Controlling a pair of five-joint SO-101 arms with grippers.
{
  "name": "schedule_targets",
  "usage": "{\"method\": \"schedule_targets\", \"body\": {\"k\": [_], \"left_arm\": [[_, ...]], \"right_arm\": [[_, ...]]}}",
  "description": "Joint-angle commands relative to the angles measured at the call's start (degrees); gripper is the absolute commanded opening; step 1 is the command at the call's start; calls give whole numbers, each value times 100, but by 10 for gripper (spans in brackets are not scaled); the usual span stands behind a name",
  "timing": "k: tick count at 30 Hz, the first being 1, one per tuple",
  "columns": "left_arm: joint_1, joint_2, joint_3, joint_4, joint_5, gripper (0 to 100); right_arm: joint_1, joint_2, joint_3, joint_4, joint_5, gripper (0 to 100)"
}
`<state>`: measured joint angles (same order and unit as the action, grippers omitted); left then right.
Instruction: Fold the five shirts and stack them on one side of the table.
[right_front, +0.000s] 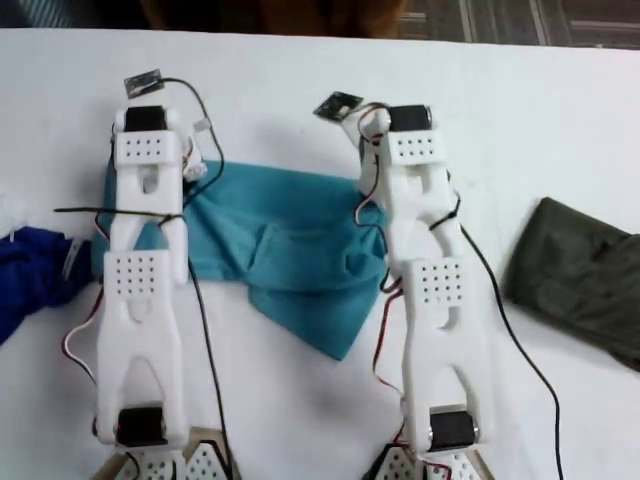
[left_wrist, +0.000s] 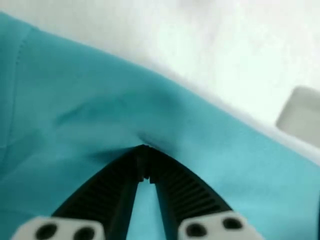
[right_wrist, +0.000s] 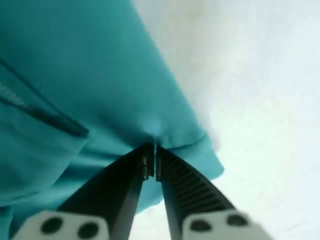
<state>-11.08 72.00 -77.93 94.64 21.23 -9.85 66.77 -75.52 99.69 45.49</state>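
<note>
The high view looks steeply down over the table (right_front: 560, 120). The wrist views look close past the left gripper (left_wrist: 145, 175) and right gripper (right_wrist: 152, 162) onto the shirt (right_front: 300, 250), which all three views share.

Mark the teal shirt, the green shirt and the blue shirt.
teal shirt (right_front: 290, 240), high view, middle of the cloth
green shirt (right_front: 585, 280), high view, its middle
blue shirt (right_front: 35, 280), high view, bunched part

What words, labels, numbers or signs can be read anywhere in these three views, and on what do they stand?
None can be read.
The teal shirt, the dark blue shirt and the olive shirt show plain fabric, no print.
The white arm housings carry no legible marks.
The small dark squares at the arms' far ends are too small to tell any marking.
</note>
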Motion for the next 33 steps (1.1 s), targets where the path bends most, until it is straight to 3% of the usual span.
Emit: {"method": "schedule_targets", "body": {"k": [1,11,17,26,29,33], "left_arm": [[18,-18,-136,9,-53,24],[18,-18,-136,9,-53,24],[18,-18,-136,9,-53,24],[18,-18,-136,9,-53,24],[18,-18,-136,9,-53,24],[18,-18,-136,9,-44,24]], "right_arm": [[92,154,-774,75,-53,18],[84,163,-932,-154,-53,18],[-13,-611,-686,198,-35,21],[-866,-2730,2716,189,-62,25],[-1121,-3116,3569,154,-70,87],[-1147,-3011,3640,40,-62,172]]}}
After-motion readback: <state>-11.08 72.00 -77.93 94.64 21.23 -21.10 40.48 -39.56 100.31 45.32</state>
